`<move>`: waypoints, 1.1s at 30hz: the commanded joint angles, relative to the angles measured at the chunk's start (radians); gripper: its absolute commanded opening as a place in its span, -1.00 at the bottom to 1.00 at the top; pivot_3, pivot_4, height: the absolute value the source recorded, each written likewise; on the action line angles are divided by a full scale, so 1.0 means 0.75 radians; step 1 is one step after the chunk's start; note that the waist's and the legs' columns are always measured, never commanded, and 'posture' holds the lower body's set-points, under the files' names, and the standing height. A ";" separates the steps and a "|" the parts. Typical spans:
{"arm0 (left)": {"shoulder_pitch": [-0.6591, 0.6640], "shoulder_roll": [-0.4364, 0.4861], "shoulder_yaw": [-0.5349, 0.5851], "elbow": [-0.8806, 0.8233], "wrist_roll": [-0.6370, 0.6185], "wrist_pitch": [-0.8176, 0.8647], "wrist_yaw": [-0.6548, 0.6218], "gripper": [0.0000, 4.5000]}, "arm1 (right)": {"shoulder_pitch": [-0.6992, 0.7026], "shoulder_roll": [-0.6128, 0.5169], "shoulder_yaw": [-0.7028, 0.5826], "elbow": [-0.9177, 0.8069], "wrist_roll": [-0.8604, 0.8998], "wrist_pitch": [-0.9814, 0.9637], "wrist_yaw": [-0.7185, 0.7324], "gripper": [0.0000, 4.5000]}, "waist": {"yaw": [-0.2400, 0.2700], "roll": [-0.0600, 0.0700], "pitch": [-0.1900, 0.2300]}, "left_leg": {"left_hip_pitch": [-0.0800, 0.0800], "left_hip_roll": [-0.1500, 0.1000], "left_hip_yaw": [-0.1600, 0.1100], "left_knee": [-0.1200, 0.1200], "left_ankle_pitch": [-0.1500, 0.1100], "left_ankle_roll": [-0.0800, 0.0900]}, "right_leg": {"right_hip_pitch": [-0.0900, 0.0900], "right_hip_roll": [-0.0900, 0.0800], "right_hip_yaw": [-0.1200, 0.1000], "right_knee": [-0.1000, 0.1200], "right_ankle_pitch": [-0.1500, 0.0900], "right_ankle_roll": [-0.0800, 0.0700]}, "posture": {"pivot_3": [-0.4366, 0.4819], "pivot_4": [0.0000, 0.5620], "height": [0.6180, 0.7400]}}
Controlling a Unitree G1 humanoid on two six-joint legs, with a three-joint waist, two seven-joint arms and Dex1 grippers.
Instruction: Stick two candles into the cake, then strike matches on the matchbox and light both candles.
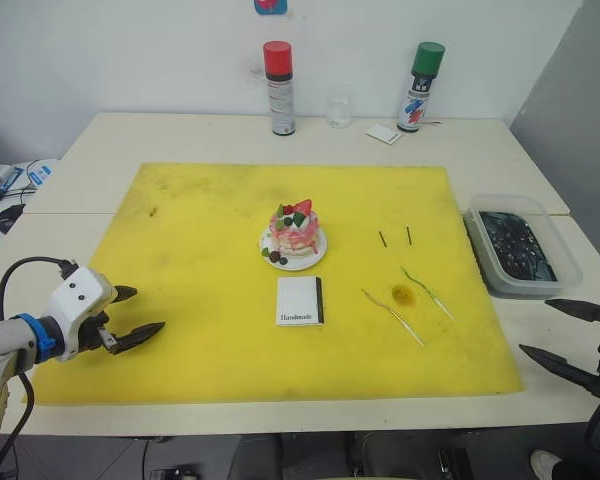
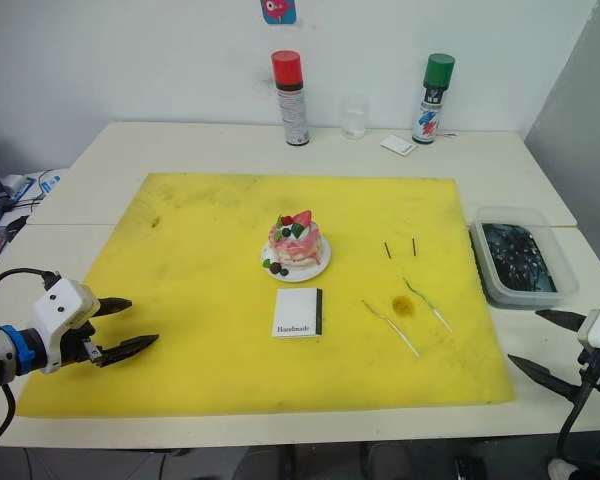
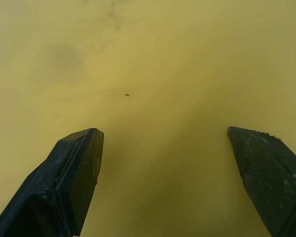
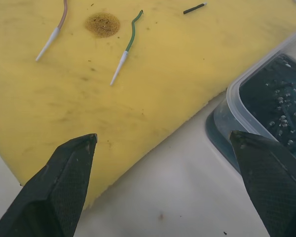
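Both black grippers' (image 1: 130, 313) (image 1: 570, 340) pointed jaws spread wide — wavy candles (image 1: 410, 303) on yellow mat (image 1: 200, 240).

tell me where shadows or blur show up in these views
Left eye view: soft, even light, with a faint shadow under the left pincer on the yellow mat. Left wrist view: the mat looks hazy and featureless. Right wrist view: the candles are sharp, while the near fingertips look softer.

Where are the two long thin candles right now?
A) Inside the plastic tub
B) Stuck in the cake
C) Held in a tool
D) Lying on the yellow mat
D: both candles lie flat on the yellow mat, to the right of the matchbox and apart from the cake.
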 commanded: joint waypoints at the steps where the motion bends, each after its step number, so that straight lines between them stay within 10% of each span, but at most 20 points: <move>1: -0.026 0.030 0.025 -0.044 -0.044 0.013 -0.033 0.99 | 0.004 0.006 -0.015 -0.012 -0.003 -0.029 -0.002 1.00 | 0.000 0.000 0.000 | 0.000 0.000 0.000 0.000 0.000 0.000 | 0.000 0.000 0.000 0.000 0.000 0.000 | -0.05 -0.47 1.00; 33: 0.040 0.019 0.054 -0.165 -0.151 0.033 -0.138 0.99 | 0.006 0.035 0.007 -0.026 -0.016 -0.043 -0.021 1.00 | 0.000 0.000 0.000 | 0.000 0.000 0.000 0.001 0.000 0.000 | 0.000 0.004 0.000 0.001 0.002 0.004 | -0.05 -0.47 1.00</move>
